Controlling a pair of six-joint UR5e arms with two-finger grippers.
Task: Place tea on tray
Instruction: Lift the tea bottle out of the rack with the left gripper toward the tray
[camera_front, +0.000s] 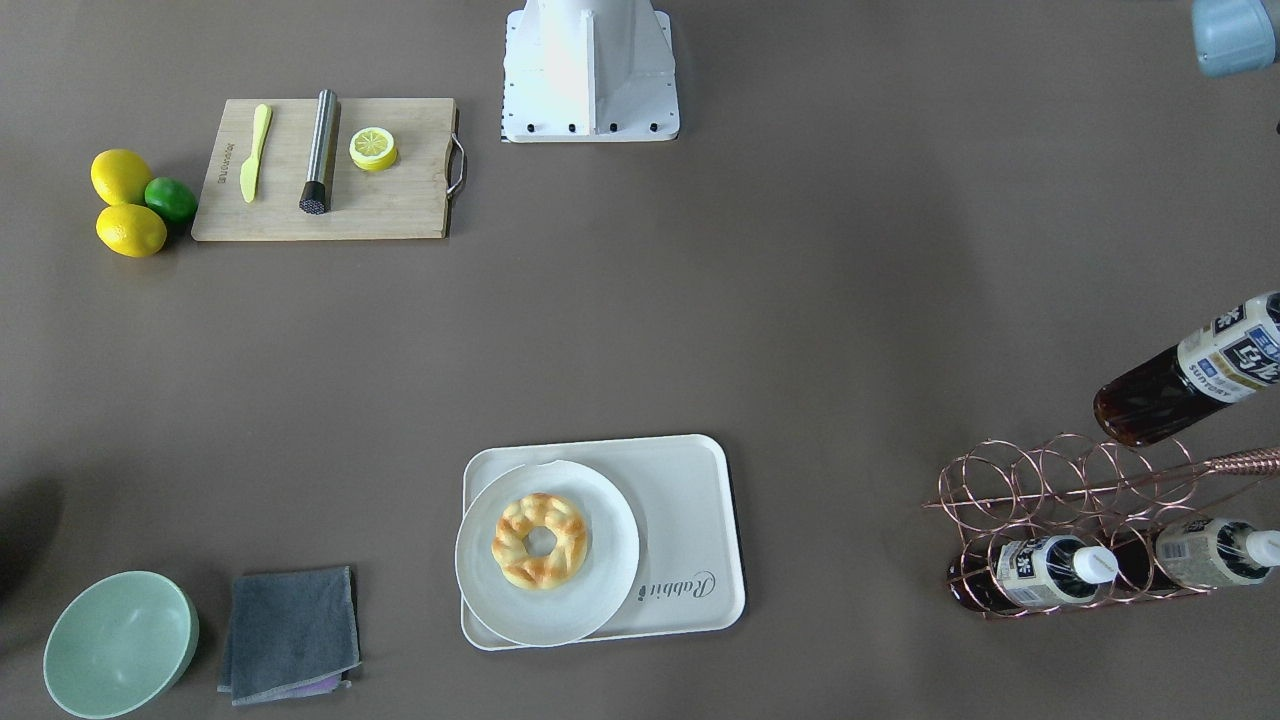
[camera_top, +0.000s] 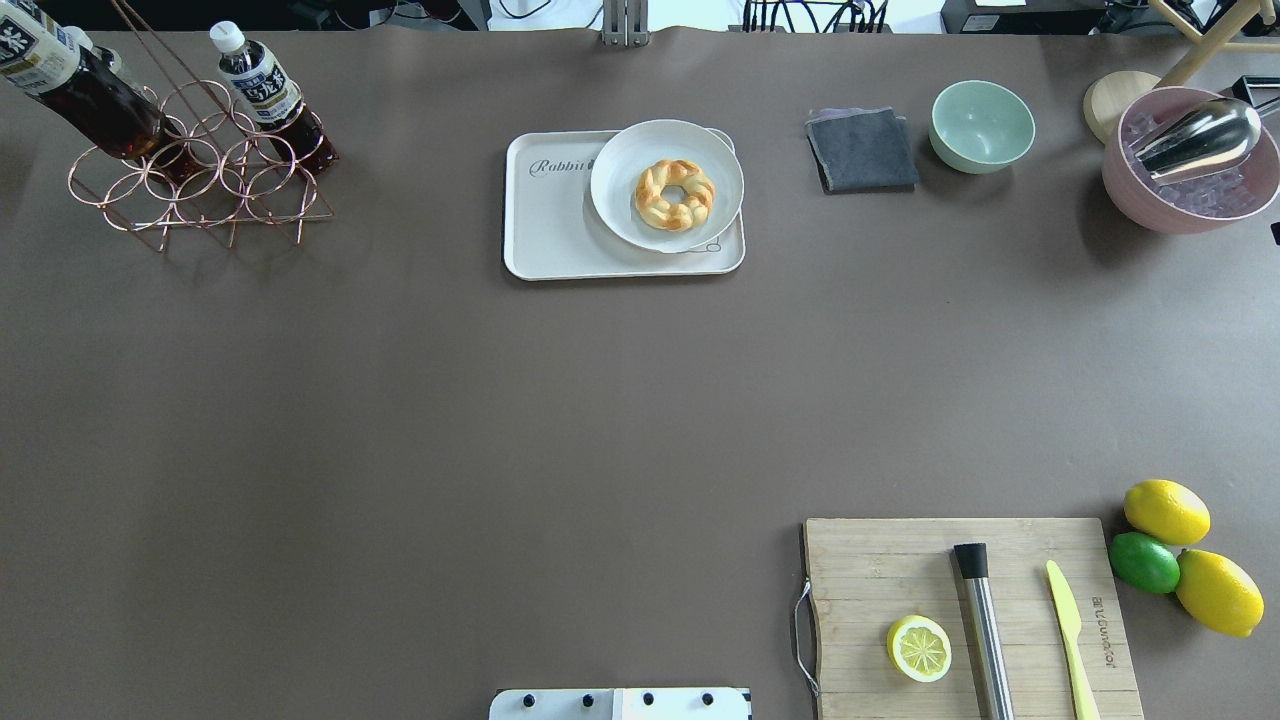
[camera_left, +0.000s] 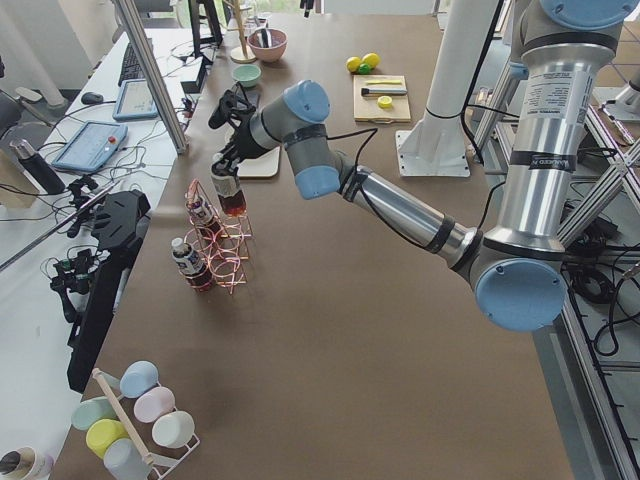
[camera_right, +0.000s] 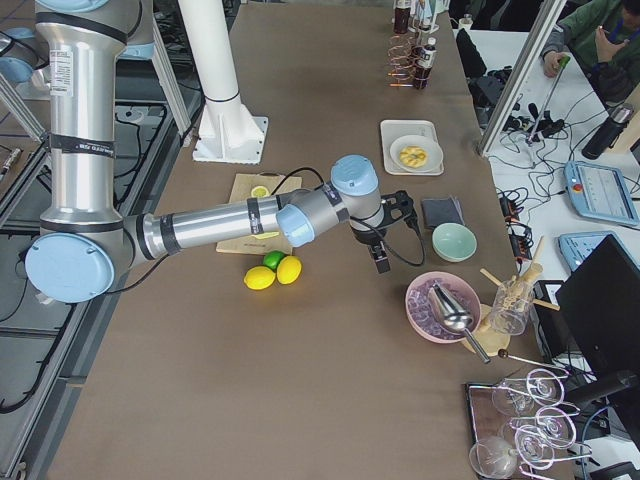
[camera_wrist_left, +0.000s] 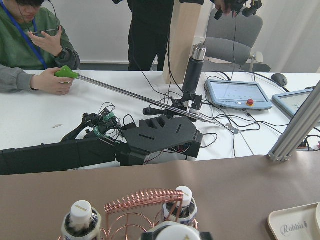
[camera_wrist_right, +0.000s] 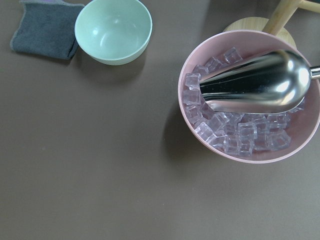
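Note:
The tea, a bottle of dark brown liquid with a white-and-navy label, hangs tilted in the air above the copper wire rack. It also shows in the overhead view. In the exterior left view my left gripper grips its top. In the left wrist view its white cap sits between the fingers. The cream tray marked "Rabbit" lies mid-table, away from the bottle. My right gripper hovers near the pink bowl; I cannot tell if it is open.
A white plate with a doughnut covers part of the tray. Two more bottles lie in the rack. A green bowl, grey cloth, pink ice bowl, wooden board and lemons stand on the robot's right.

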